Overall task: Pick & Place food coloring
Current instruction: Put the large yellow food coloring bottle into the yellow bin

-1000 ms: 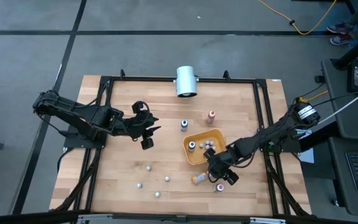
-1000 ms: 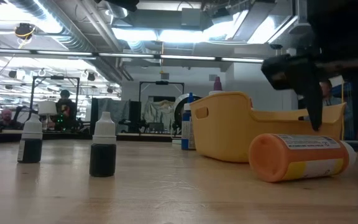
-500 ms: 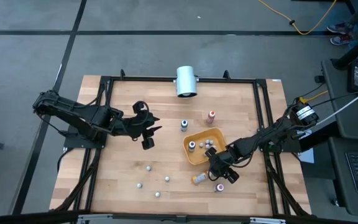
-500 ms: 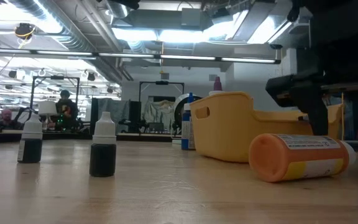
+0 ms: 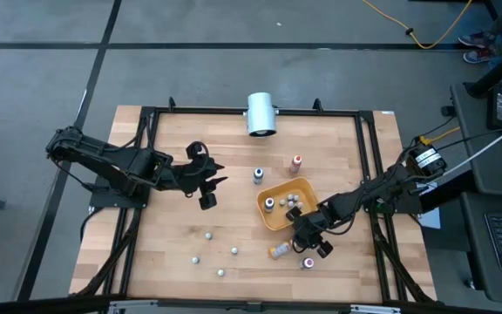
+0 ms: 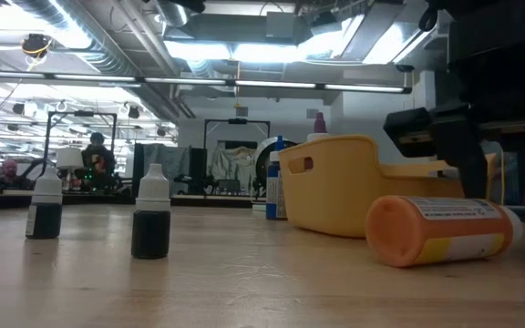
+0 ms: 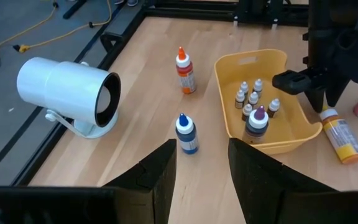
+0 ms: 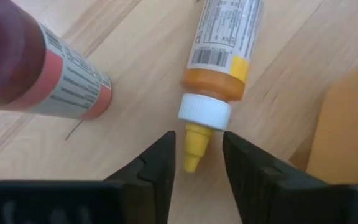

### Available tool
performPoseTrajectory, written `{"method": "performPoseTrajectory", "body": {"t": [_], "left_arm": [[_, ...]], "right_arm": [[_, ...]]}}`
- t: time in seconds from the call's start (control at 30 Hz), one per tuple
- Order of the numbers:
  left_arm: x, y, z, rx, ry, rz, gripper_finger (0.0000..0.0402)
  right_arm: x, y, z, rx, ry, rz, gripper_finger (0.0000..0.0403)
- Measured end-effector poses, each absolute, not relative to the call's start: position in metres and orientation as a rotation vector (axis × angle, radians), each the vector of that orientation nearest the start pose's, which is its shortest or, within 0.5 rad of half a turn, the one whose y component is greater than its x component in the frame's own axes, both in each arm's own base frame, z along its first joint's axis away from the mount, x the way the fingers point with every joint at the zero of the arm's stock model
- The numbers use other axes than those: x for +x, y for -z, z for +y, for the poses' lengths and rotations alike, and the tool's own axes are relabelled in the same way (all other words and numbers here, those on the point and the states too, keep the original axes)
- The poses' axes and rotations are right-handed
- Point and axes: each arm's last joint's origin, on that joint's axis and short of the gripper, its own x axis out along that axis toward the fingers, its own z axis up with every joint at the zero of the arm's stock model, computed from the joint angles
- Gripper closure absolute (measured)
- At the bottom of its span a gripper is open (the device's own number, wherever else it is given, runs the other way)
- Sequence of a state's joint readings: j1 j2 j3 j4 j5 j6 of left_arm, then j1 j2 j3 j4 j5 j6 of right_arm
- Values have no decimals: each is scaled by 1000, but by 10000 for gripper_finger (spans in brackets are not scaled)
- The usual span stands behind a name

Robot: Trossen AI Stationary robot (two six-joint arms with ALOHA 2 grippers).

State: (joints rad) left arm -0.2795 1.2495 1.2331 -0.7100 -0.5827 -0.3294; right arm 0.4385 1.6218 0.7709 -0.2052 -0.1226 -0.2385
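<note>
Tiny dropper bottles with pale caps stand on the wood near the front [image 5: 207,234], two of them close in the low view [image 6: 151,219]. Several more sit in the yellow tray [image 5: 279,220]. A larger orange bottle [image 5: 277,250] lies on its side by the tray, beside a standing red bottle [image 5: 308,262]. My right gripper [image 8: 197,165] is open and low over the table. Its fingers stand on either side of the orange bottle's yellow nozzle [image 8: 191,152] without touching it. My left gripper [image 5: 206,187] is open and empty, waiting left of centre.
A big white cylinder [image 5: 260,113] lies at the far edge. A blue bottle [image 5: 257,176] and an orange-red bottle [image 5: 296,163] stand behind the tray. The tray wall [image 8: 347,118] is close beside my right gripper. Bare wood lies between the arms.
My right gripper has come down a little toward the lying orange bottle, staying open. The bottles have kept still.
</note>
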Motion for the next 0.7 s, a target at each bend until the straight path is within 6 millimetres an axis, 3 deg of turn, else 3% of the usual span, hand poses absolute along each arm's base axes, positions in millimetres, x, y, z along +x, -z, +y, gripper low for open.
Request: {"method": "performPoseTrajectory", "body": {"t": [0.2, 0.7], "left_arm": [[246, -349, -54, -11, -393, 602, 261], [246, -349, -54, -13, -386, 603, 261]], "right_arm": [[258, -138, 125, -379, -636, 1004, 289], [261, -125, 126, -365, -625, 1047, 285]]}}
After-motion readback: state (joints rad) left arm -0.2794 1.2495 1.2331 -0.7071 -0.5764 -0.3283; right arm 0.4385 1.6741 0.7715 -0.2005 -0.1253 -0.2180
